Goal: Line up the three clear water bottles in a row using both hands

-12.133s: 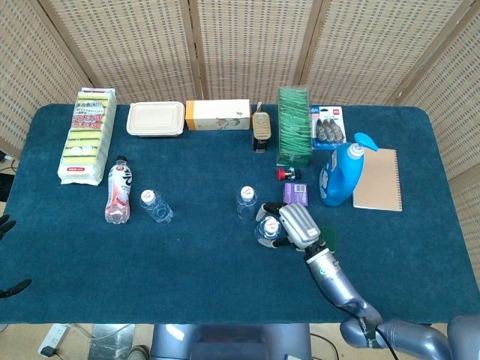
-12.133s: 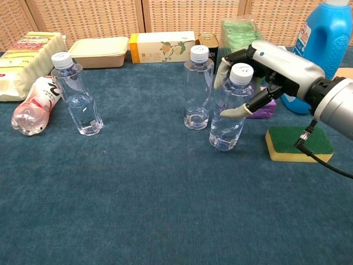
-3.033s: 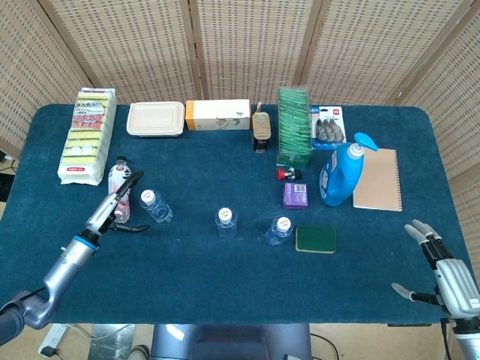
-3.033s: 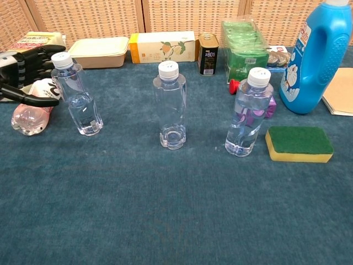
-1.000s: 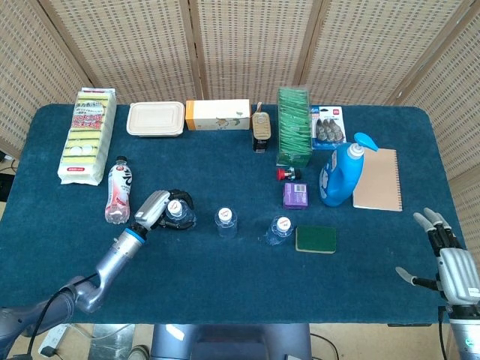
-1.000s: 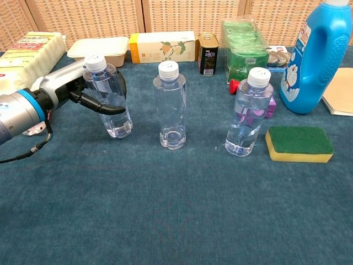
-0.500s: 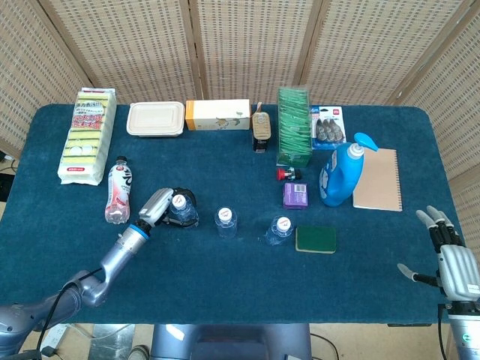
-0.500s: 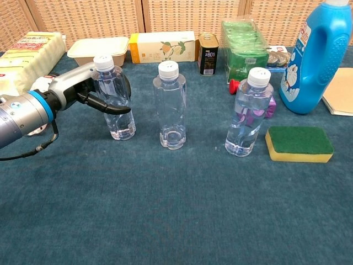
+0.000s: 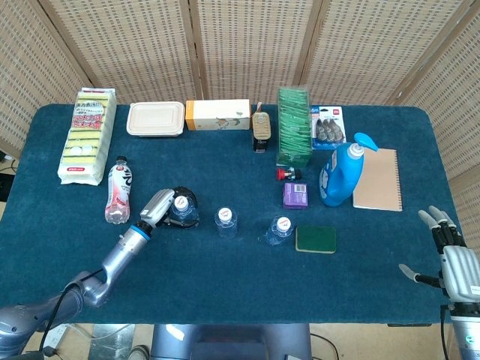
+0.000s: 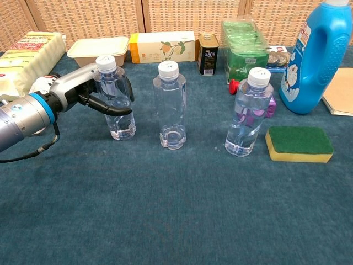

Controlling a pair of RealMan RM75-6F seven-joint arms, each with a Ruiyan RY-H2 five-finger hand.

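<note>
Three clear water bottles with white caps stand upright on the blue table. My left hand grips the leftmost bottle around its body. The middle bottle and the right bottle stand free, roughly level with it. My right hand hangs open over the table's right front corner, far from the bottles, and does not show in the chest view.
A pink-labelled bottle lies left of my left hand. A green-and-yellow sponge sits right of the right bottle, a blue detergent bottle and notebook behind it. Boxes, a can and packets line the back.
My left hand has carried the leftmost bottle further right and slightly to the front, toward the middle bottle. The right hand has let go of the right bottle and moved away.
</note>
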